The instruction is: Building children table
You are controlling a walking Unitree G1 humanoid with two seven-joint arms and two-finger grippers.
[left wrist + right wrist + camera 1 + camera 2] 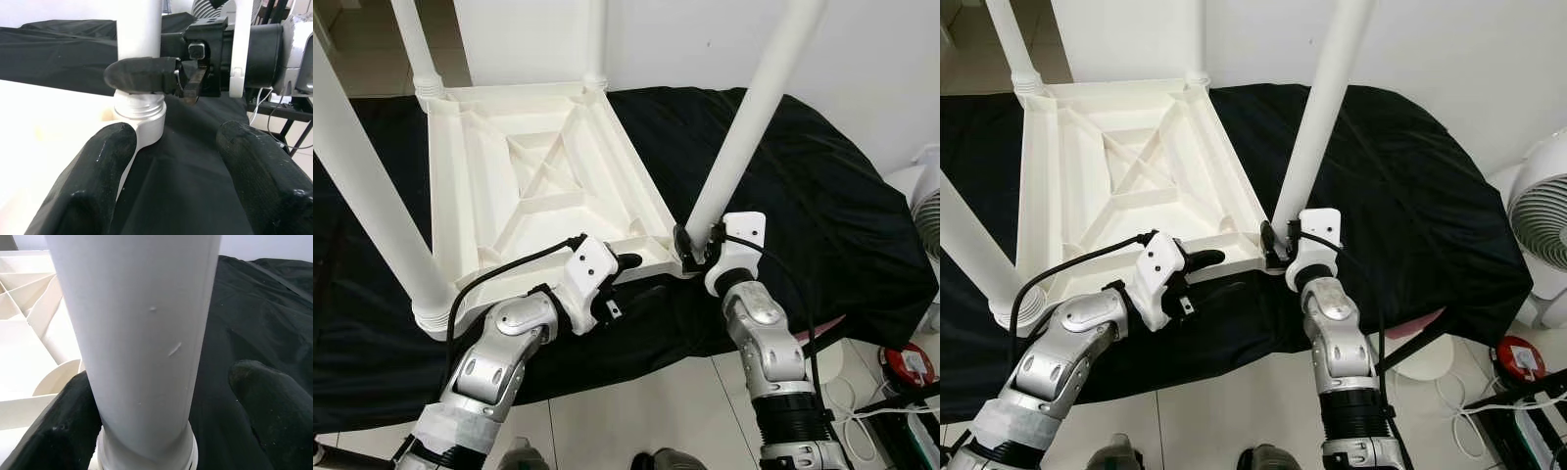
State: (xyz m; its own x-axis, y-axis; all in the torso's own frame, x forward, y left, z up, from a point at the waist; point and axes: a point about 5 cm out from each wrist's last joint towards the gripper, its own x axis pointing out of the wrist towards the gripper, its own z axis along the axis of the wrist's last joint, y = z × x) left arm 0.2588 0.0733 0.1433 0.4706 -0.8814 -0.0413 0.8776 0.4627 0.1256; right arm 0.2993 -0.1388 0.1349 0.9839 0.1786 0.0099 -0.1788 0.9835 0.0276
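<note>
Four legs rise; our right hand (pixel 690 247) is open around the 3 o'clock leg (pixel 744 137), our left hand (pixel 166 181) spread beside its socket (pixel 139 110).

A white plastic children's table top (pixel 543 186) lies upside down, its ribbed underside with crossing braces facing up. Four white round legs stand up from its corners: the near right leg (pixel 744 127) leans slightly to the right above its threaded collar (pixel 139 105) (seated in the corner socket), and the near left leg (pixel 367 196) is thick and close.

Downward head stereo, close wrist cameras
</note>
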